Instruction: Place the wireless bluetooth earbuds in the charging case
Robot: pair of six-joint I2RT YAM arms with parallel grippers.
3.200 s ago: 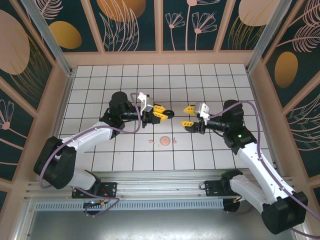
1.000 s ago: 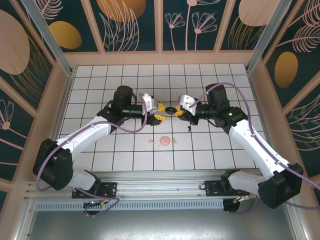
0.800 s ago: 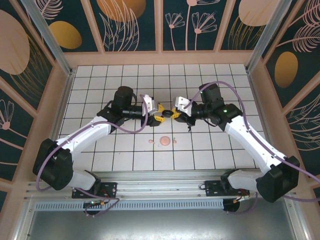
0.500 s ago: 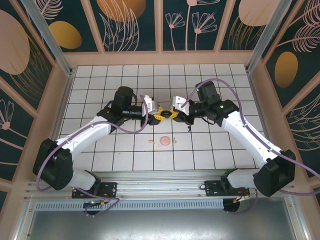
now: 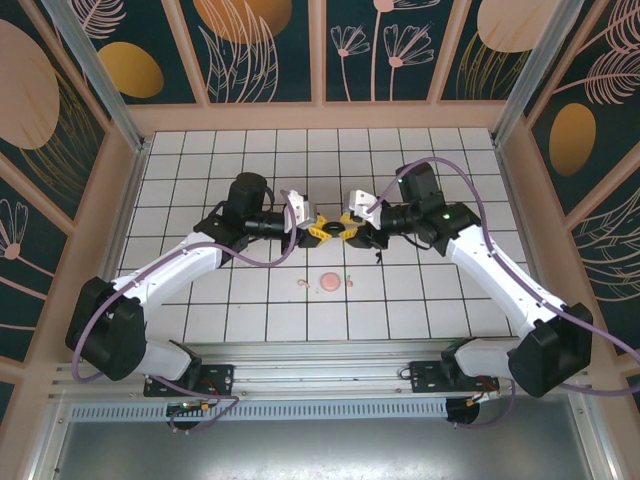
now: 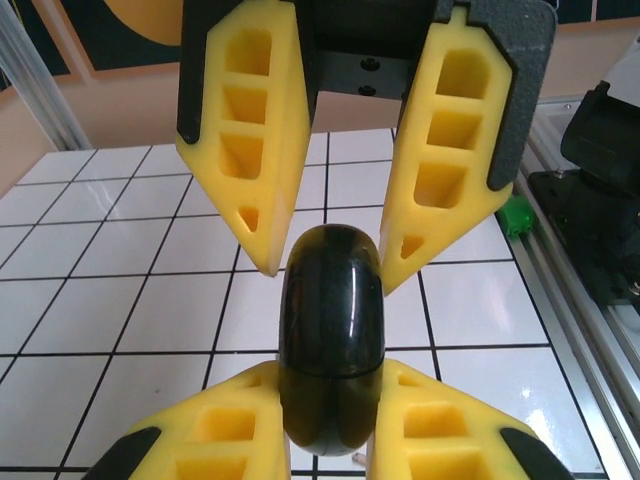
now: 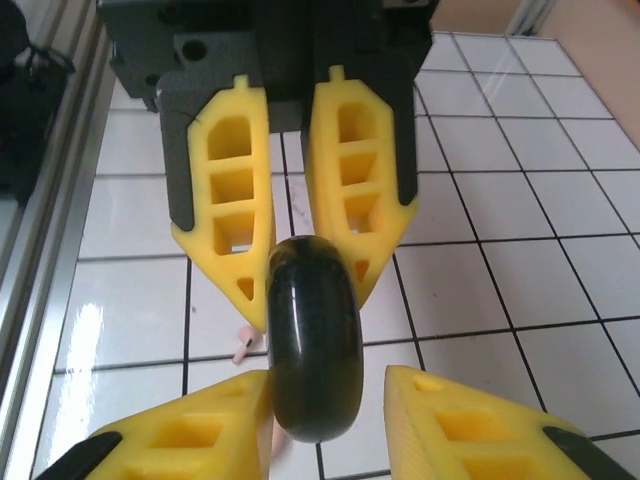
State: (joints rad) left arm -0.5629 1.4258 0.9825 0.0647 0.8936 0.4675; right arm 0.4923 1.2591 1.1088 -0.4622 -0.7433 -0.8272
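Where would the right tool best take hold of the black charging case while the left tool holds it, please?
The free rounded half of the black charging case, beyond its seam. Come head-on from opposite the left tool, right tool closing across the narrow width: the left tool clamps the other half.

The left arm (image 5: 180, 268) and right arm (image 5: 497, 280) were white, black-jointed, purple-cabled. Their yellow fingers (image 6: 243, 130) had hollow cells.

A robot test cell, lab-style: two white arms (image 5: 180, 268) are bolted to an aluminium rail (image 5: 320, 375) at the near edge of a white grid-tiled table (image 5: 330, 150), boxed in by metal posts (image 5: 95, 70) and wall panels (image 5: 250, 45) printed with leaves and flowers.
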